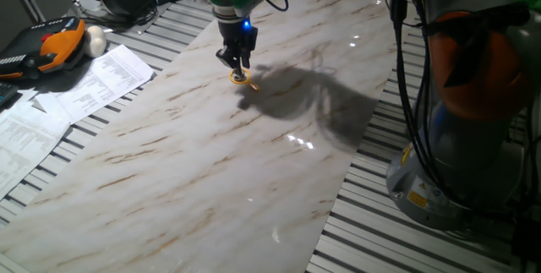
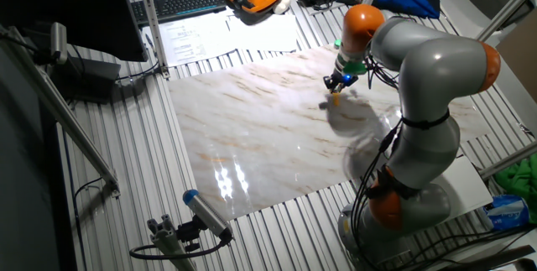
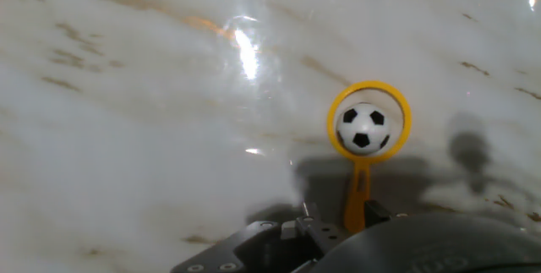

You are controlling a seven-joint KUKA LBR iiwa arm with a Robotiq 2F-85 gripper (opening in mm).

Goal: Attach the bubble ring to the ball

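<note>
In the hand view the yellow-orange bubble ring (image 3: pixel 369 121) is held above the marble board around the tiny black-and-white ball (image 3: pixel 363 128), which sits inside the loop. The ring's orange handle (image 3: pixel 357 193) runs back to my gripper (image 3: pixel 355 219), whose jaws stand close on either side of its end. In one fixed view the gripper (image 1: pixel 237 68) is low over the far part of the board, with the ring (image 1: pixel 239 76) just under its tips. The other fixed view shows the gripper (image 2: pixel 336 87) at the same spot; the ball is too small to make out there.
The marble board (image 1: pixel 211 155) lies on a slatted table. Papers (image 1: pixel 76 87), an orange-black handheld unit (image 1: pixel 51 46) and a larger off-white ball (image 1: pixel 95 40) lie at the far left. The arm's base (image 1: pixel 461 138) stands at the right. A keyboard (image 2: pixel 180 2) is beyond the board.
</note>
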